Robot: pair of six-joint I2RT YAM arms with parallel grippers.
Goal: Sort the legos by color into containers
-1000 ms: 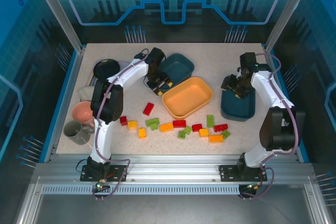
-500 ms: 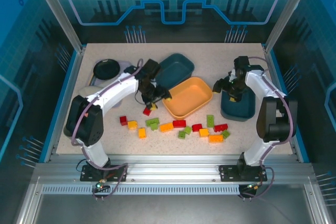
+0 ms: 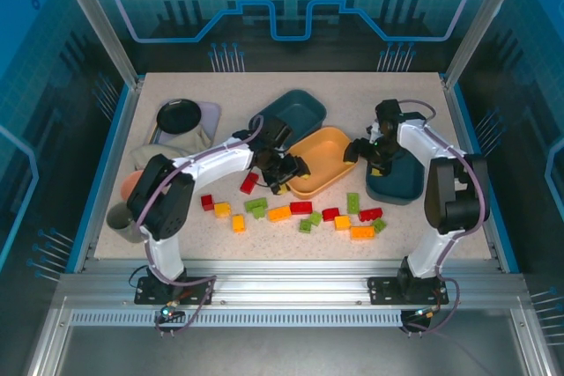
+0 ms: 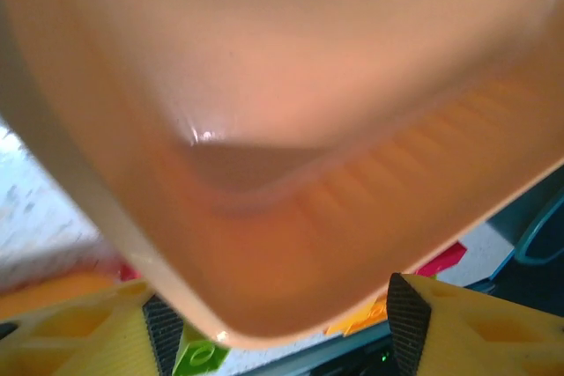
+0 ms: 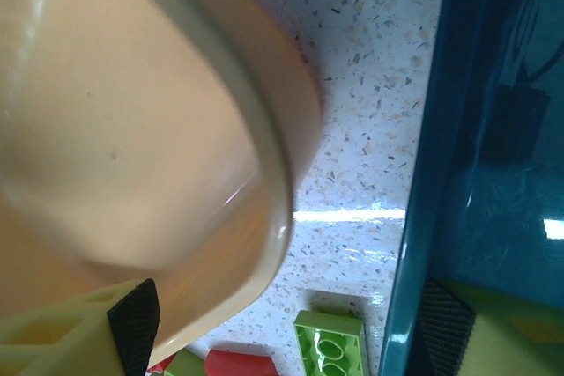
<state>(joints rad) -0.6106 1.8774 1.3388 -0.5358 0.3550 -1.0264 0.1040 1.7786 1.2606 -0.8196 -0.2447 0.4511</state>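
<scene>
Left hand point(image 3: 284, 167): low at the near-left corner of the orange tray point(image 3: 330, 151). In the left wrist view its fingers point(image 4: 163, 334) are spread apart with the tray's corner between them, and they grip nothing.

Right hand point(image 3: 364, 149): low in the gap between the orange tray's right end and the right teal tray point(image 3: 407, 180). Fingers wide apart, one by each tray's rim, and empty.

The far teal tray point(image 3: 300, 110) touches the orange tray's far-left side.

Legos point(image 3: 279, 213): loose on the table point(image 3: 176, 156) in a row near of the trays. No brick shows in the orange tray, so sorting looks barely begun.

Judgement: the trays sit just beyond the row to keep each carry short. One hand at each end of the orange tray suggests either shifting it or passing over it toward the bricks.

Closest to the left hand is the red brick point(image 3: 249, 183), just to its left. A green brick point(image 5: 330, 341) lies near of the right hand.
</scene>
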